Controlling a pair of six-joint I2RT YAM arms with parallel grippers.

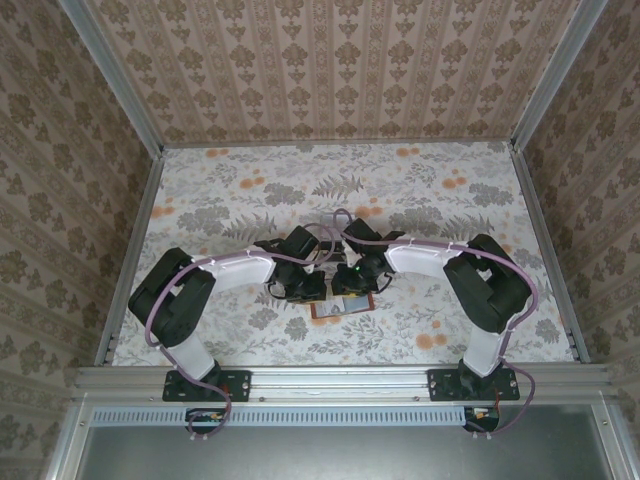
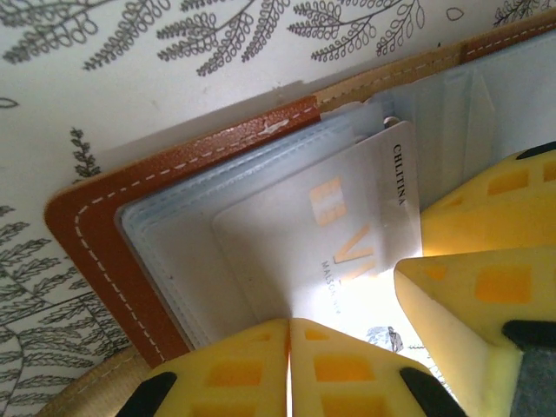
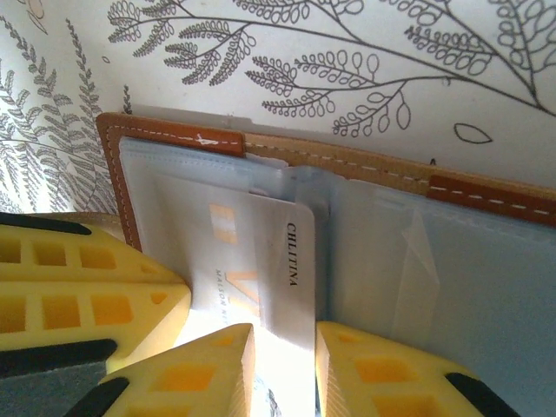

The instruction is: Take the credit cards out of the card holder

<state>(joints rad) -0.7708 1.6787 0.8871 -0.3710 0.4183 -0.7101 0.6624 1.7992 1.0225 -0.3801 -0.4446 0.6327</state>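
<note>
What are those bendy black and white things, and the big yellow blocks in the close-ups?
They are a left arm and a right arm of a robot, at a flowery table. One picture looks down from above; two come from wrist cameras, so the yellow blocks are the robot's own fingers. An open brown wallet lies there, a pale card poking out. The left gripper is shut over the wallet. The right gripper has a finger either side of the card; whether it squeezes, I can't tell.

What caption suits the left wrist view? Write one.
Shut left pincer over a pale credit card in the open card holder.
</note>
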